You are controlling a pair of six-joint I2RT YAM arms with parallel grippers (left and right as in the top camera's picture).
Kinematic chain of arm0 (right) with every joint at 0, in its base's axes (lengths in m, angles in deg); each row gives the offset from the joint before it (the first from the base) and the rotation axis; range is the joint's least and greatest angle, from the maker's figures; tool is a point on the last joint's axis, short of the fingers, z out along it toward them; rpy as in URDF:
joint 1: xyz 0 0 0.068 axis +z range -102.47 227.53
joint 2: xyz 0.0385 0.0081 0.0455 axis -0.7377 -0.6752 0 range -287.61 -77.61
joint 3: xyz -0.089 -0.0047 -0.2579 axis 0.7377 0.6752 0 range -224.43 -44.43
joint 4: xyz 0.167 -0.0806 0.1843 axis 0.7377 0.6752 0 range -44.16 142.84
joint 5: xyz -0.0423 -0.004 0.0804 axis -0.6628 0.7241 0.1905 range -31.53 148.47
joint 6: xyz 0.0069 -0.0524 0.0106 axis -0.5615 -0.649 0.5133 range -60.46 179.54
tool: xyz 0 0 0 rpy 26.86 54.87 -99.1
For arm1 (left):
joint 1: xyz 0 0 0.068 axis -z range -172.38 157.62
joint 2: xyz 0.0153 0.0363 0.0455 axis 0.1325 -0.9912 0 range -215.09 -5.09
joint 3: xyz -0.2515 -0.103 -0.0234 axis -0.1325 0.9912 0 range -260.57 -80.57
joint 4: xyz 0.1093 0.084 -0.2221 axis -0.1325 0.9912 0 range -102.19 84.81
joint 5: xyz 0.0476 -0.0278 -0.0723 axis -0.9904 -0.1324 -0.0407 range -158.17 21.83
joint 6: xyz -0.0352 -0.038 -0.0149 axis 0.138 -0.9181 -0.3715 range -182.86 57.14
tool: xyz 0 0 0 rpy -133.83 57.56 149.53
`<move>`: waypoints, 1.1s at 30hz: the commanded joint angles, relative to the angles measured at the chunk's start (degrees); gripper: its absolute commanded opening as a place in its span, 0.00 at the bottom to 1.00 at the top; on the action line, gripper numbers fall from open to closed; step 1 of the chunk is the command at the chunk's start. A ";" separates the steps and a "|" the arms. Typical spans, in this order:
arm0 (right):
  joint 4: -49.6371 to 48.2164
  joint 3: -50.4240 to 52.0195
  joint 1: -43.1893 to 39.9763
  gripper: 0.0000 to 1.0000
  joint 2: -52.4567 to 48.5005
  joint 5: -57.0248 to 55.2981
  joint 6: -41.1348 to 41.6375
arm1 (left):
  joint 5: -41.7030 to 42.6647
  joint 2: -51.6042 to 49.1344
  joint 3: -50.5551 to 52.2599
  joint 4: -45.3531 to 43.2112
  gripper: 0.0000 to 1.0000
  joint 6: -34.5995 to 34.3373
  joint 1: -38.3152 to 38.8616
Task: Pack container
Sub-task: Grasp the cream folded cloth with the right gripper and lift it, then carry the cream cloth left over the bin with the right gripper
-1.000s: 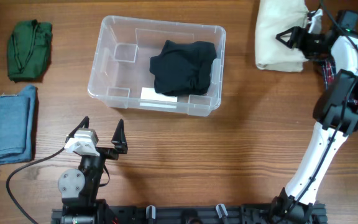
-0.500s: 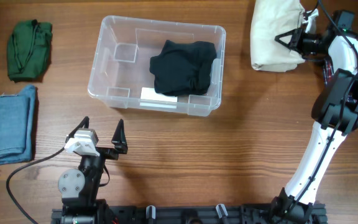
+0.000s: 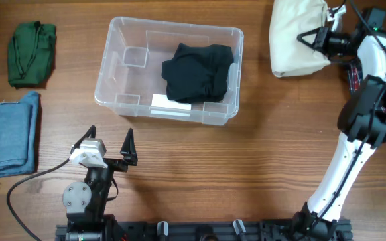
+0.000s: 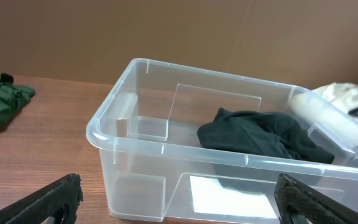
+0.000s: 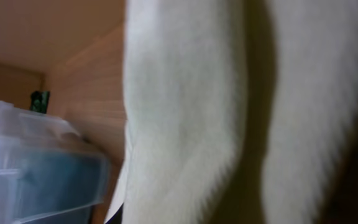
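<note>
Your left arm (image 3: 88, 191) sat folded low, just in front of the container (image 3: 179, 25). The left gripper (image 3: 108, 142) faced that bin, fingers (image 4: 58, 198) spread wide with nothing between them. Your right arm (image 3: 366, 112) stretched up tall, well right of the container. The right gripper (image 3: 315, 37) pointed leftward toward it, and its fingers were closed on the cream cloth.

A black garment (image 3: 198, 70) is being shown in the clear container (image 3: 109, 63) (white label (image 3: 169, 102)); cream cloth (image 3: 293, 37), green cloth (image 3: 32, 53) and blue cloth (image 3: 5, 134) are being shown on the brown worktop (image 3: 246, 167).
</note>
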 commanded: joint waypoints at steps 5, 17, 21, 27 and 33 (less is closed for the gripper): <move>0.44 -1.03 0.39 0.05 18.18 5.44 2.45 | -0.13 0.42 0.04 0.52 1.00 -0.46 -0.33; 4.15 -1.03 6.82 0.04 29.42 6.73 8.63 | -0.13 0.42 0.04 0.50 1.00 -0.46 -0.33; 4.04 -1.03 13.14 0.04 30.42 6.73 10.78 | -0.11 0.42 0.04 0.52 1.00 -0.46 -0.33; 4.76 -1.03 22.01 0.04 30.42 6.40 11.41 | -0.11 0.42 0.04 0.50 1.00 -0.46 -0.33; 8.57 -1.03 28.55 0.04 30.42 2.03 5.53 | -0.13 0.42 0.04 0.50 1.00 -0.46 -0.33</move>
